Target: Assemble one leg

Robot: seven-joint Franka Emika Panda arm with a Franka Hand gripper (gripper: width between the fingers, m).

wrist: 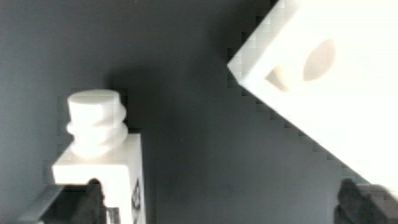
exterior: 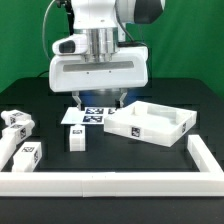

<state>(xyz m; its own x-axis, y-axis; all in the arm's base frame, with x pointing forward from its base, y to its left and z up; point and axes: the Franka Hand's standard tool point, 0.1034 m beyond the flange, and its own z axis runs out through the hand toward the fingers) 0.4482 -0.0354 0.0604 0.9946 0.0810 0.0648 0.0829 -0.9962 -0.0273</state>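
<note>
A white leg [exterior: 76, 137] with a black-and-white tag lies on the dark table in front of the marker board [exterior: 88, 117]. In the wrist view the leg [wrist: 98, 145] shows its screw end [wrist: 93, 105] and lies close by one finger [wrist: 75, 205], apart from the other finger [wrist: 370, 205]. My gripper [exterior: 103, 100] is open and empty, hanging above the table behind the leg. In the wrist view the gripper [wrist: 222, 208] holds nothing. The large white square panel [exterior: 152, 122] lies at the exterior view's right. Its corner with a recessed hole [wrist: 311, 60] shows in the wrist view.
More white legs lie at the exterior view's left [exterior: 15, 122] and front left [exterior: 25, 152]. A low white fence [exterior: 110, 181] runs along the front and up the right side of the table.
</note>
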